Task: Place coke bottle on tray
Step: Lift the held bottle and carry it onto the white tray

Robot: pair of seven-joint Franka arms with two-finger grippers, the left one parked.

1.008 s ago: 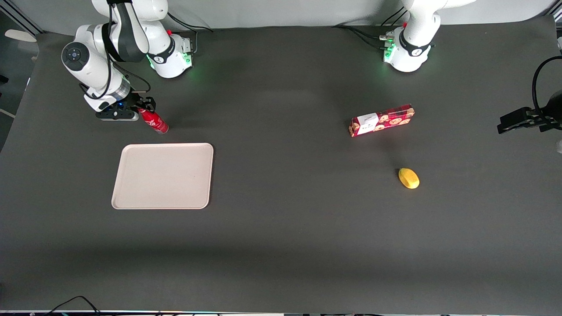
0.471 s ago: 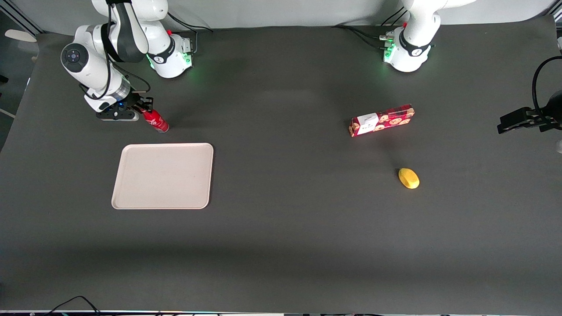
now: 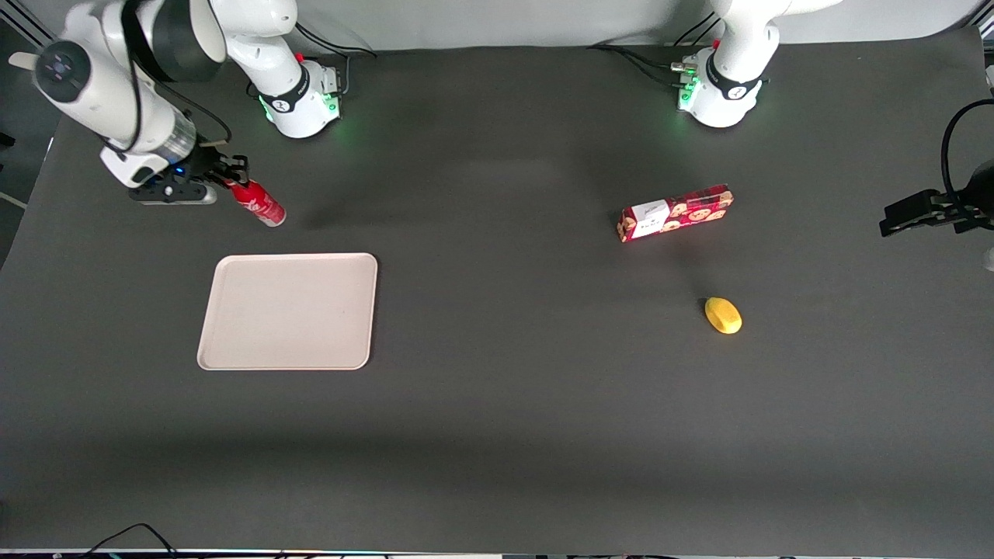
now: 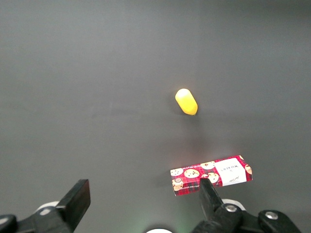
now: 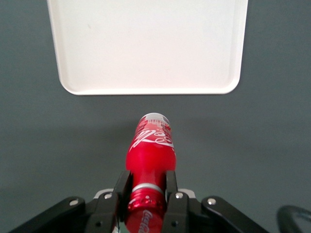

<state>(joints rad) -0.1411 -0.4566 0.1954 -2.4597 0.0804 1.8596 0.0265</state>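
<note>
My right gripper (image 3: 231, 180) is shut on the neck of the coke bottle (image 3: 258, 204), a small slim red bottle with white lettering. It holds the bottle nearly upright above the table, farther from the front camera than the tray (image 3: 289, 310). In the right wrist view the fingers (image 5: 123, 187) clamp the bottle (image 5: 150, 150) just below its red cap, and the bottle's base points toward the near rim of the beige tray (image 5: 148, 43). The tray is flat, rectangular and bare.
A red cookie box (image 3: 675, 212) and a yellow lemon-like object (image 3: 723, 315) lie toward the parked arm's end of the table; both also show in the left wrist view, the box (image 4: 211, 174) and the yellow object (image 4: 186, 101). The working arm's base (image 3: 299, 93) stands farther back.
My right arm has risen and swung outward toward the table's end, lifting the coke bottle with it. The bottle hangs higher, still nearly upright. The tray has not moved.
</note>
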